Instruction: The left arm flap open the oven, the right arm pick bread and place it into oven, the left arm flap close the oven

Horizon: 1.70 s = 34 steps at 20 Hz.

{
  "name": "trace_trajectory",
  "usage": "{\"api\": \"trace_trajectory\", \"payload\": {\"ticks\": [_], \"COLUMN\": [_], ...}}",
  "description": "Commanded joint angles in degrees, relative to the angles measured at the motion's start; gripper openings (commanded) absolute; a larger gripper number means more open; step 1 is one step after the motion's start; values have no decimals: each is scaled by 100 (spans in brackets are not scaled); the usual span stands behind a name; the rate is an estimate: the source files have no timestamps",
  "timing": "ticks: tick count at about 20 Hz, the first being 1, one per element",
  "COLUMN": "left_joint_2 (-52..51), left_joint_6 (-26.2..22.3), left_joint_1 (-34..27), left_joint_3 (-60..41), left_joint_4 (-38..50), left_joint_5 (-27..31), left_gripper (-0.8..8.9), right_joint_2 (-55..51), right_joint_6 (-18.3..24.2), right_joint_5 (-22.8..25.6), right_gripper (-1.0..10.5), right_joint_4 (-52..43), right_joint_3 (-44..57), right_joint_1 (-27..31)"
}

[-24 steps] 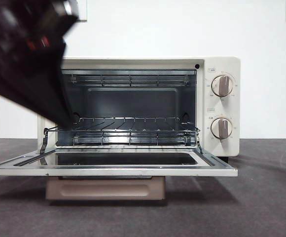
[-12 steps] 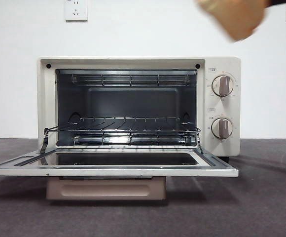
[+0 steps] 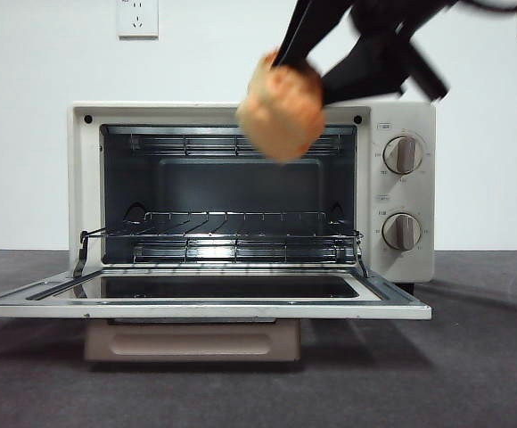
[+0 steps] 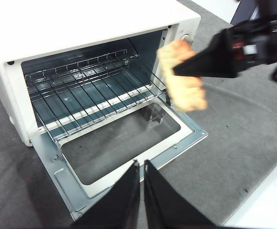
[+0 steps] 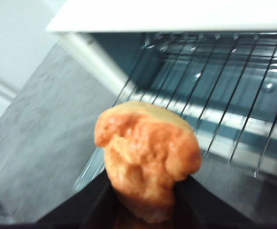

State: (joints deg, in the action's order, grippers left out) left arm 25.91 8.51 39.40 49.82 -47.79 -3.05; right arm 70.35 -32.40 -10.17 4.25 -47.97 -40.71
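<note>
The cream-white oven (image 3: 401,192) stands with its door (image 3: 201,303) flapped down flat and its wire rack (image 3: 223,234) bare. The lumpy orange-brown bread (image 3: 281,107) hangs in the air in front of the oven's upper opening, right of centre. My right gripper (image 3: 285,80) is shut on it, its black arm coming down from the top right. The right wrist view shows the bread (image 5: 145,157) pinched between the jaws, with the rack (image 5: 224,90) just beyond. My left gripper (image 4: 142,167) is shut, held back above the door's front edge (image 4: 129,183), holding nothing.
Dark grey tabletop (image 3: 481,357) surrounds the oven. Two beige knobs (image 3: 402,154) sit on its right panel. A white wall with a socket (image 3: 137,16) is behind. The beige handle (image 3: 192,340) hangs under the lowered door.
The left arm has left the front view from the oven's left side. The right arm has brought the bread down and leftward from the top right corner to the front of the oven opening.
</note>
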Motion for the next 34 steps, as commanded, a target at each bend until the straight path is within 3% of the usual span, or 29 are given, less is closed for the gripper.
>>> {"api": "trace_trajectory", "payload": {"ticks": [1, 13, 24, 31, 34], "left_joint_2": [9, 9, 9, 9, 9], "left_joint_6": [15, 17, 164, 162, 162], "left_joint_1": [37, 37, 37, 37, 37], "left_joint_3": [107, 107, 107, 107, 107], "left_joint_4": [59, 61, 61, 61, 61], "left_joint_5": [24, 22, 20, 20, 20], "left_gripper": [19, 19, 19, 19, 19], "right_joint_2": [404, 1521, 1799, 1980, 1991], "right_joint_6": [-313, -577, -811, -883, -883], "right_joint_5": [168, 1228, 2111, 2114, 2116], "right_gripper": [131, 130, 130, 136, 225], "right_joint_4": [-431, -1694, -2256, -2422, -2417], "right_joint_3": [-81, -92, -92, -92, -92], "right_joint_1": [-46, -39, -24, 13, 13]}}
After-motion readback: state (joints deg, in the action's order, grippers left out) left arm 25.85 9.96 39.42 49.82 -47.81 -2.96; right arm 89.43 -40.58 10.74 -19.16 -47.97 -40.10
